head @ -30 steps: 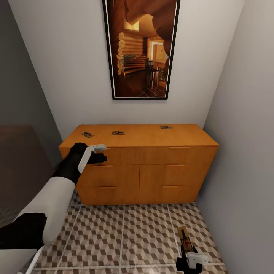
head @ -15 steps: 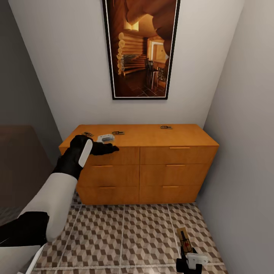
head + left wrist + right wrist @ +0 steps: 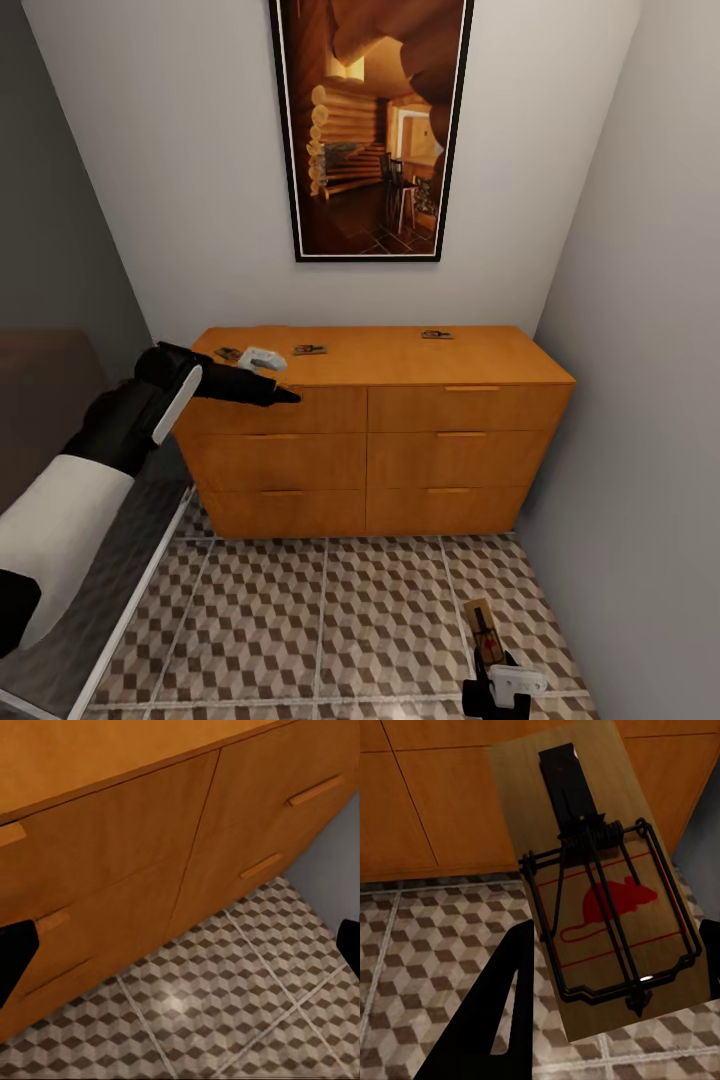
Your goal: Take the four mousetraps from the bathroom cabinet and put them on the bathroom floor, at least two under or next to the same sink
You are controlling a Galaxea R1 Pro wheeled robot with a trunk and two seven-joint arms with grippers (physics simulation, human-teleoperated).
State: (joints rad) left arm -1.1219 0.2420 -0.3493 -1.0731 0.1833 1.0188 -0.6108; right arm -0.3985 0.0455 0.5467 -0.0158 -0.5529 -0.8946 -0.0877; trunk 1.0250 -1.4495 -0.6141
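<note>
No brand or lettering can be read anywhere; the only printed mark is a red mouse silhouette with red lines on the tan wooden mousetrap (image 3: 600,892) that the right gripper (image 3: 497,680) holds, its dark fingers (image 3: 506,1012) closed on the board's edges (black wire bar and spring across its face). In the head view this trap sits low at the right, above the patterned floor.

Three more small tan mousetraps lie flat on top of the wide orange-brown wooden cabinet (image 3: 400,440): one near the left end (image 3: 229,353), one just right of it (image 3: 309,349), and one (image 3: 437,334) well apart toward the right, close to the wall. The left gripper (image 3: 275,385) reaches over the cabinet's left front corner, just in front of the leftmost trap — in its wrist view the two black fingertips (image 3: 15,952) stand wide apart with nothing between them, looking down on drawer fronts and slim bar handles.

The bathroom floor (image 3: 330,620) is large square tiles printed with brown, beige and white cubes, with pale grout lines. The cabinet stands against a plain white wall in a narrow nook — a tall dark-framed picture of a log-cabin interior (image 3: 370,125) hangs above it.
</note>
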